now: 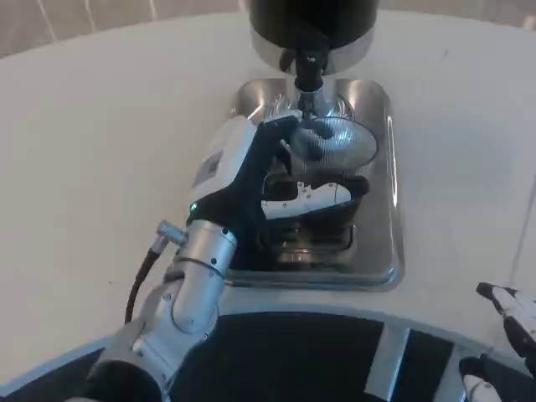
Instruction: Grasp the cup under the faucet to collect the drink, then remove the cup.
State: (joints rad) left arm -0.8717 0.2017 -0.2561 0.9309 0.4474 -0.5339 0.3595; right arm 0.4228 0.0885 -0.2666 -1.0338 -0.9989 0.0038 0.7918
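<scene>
A white table [92, 142] spreads across the scene, and at its far edge stands a black and silver drink dispenser [311, 25]. Its faucet [308, 75] points straight down over a shiny metal drip tray [381, 209] that lies just in front of it, toward the near side. The left forearm [180, 306] comes up from the near left, and the left hand [251, 180] reaches over the tray with its fingers [306, 197] curled around the clear ribbed cup [339, 146], one black finger on the far left side of the cup and a white and black finger across its near side, so the cup is gripped. The cup is upright on the tray directly below the faucet. At the near right corner the right hand [507, 331] rests apart from the tray, holding nothing, fingers spread.
</scene>
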